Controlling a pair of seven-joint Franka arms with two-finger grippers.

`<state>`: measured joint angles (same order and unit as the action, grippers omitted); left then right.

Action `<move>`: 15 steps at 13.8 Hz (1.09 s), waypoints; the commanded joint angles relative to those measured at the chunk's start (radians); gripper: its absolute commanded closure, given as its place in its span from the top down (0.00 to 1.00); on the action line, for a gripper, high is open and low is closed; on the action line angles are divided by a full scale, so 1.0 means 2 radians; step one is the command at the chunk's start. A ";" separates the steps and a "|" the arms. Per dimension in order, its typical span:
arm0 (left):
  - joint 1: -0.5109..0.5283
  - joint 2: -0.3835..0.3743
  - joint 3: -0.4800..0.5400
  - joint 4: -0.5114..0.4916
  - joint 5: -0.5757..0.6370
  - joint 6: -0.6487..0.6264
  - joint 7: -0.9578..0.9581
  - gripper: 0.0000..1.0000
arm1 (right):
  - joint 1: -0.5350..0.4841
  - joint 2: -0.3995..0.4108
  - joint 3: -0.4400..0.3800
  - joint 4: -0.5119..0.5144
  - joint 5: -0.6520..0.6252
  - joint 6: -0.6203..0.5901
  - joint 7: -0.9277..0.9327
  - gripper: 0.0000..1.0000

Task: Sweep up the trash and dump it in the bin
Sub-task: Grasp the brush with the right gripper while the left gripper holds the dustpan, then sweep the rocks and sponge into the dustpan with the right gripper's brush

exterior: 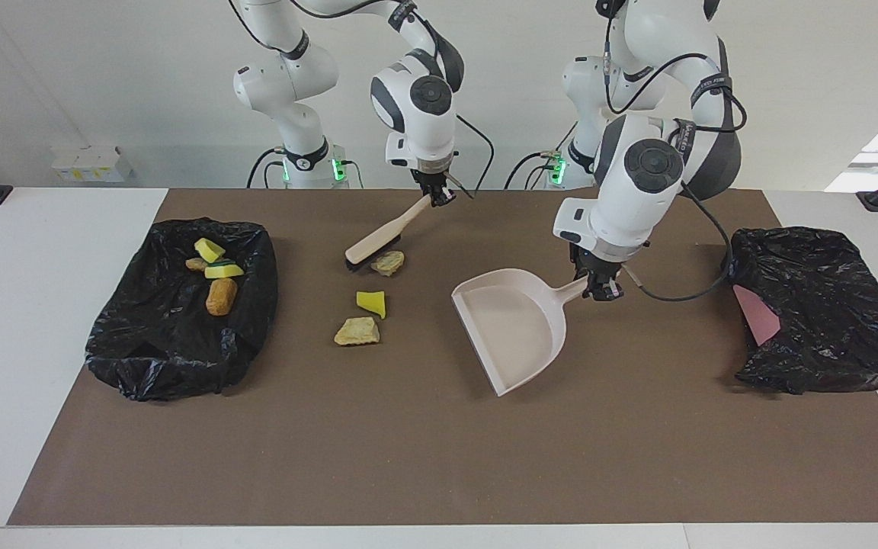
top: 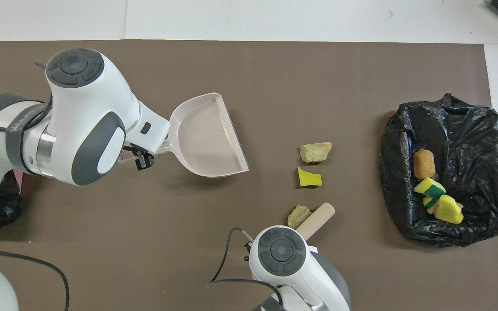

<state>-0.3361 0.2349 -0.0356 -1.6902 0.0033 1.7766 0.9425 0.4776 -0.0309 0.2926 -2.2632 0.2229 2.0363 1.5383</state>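
Three scraps of trash lie mid-mat in a row: a tan chunk (exterior: 388, 263) (top: 299, 216) nearest the robots, a yellow sponge piece (exterior: 371, 303) (top: 309, 177), then another tan chunk (exterior: 357, 332) (top: 315, 152). My right gripper (exterior: 439, 196) is shut on the beige brush (exterior: 382, 238) (top: 317, 219). The brush slants down, its bristles beside the nearest chunk on the bin's side. My left gripper (exterior: 599, 288) (top: 141, 159) is shut on the handle of the beige dustpan (exterior: 511, 328) (top: 208, 138), whose mouth faces the scraps. The black bin bag (exterior: 142, 358) (top: 469, 129) holds more scraps.
A second black bag (exterior: 820, 320) with a pink patch lies at the left arm's end of the brown mat (exterior: 408, 457). The dustpan's mouth stands about a hand's width from the scraps. The right arm's wrist (top: 281, 250) hides its gripper from above.
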 commanded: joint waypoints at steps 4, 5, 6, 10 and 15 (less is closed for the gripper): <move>-0.027 -0.110 0.002 -0.190 0.027 0.112 0.037 0.00 | -0.029 0.048 0.002 0.017 0.001 0.056 -0.047 0.00; -0.028 -0.126 0.002 -0.218 0.029 0.132 0.040 0.00 | -0.043 0.058 0.002 0.029 -0.008 0.059 -0.062 0.00; -0.031 -0.135 0.002 -0.238 0.034 0.152 0.056 0.00 | -0.049 0.067 0.002 0.042 -0.025 0.058 -0.070 0.00; -0.047 -0.129 0.002 -0.246 0.034 0.164 0.051 0.00 | -0.057 0.097 0.002 0.098 -0.059 0.046 -0.070 0.00; -0.062 -0.117 0.002 -0.245 0.034 0.162 -0.039 0.00 | -0.056 0.092 0.002 0.141 -0.091 0.005 -0.074 0.00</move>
<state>-0.4438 0.0081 -0.0440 -2.1563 0.0543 2.0748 0.9115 0.3734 0.1561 0.2910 -2.0171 0.0810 2.0996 1.4089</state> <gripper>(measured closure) 0.687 0.722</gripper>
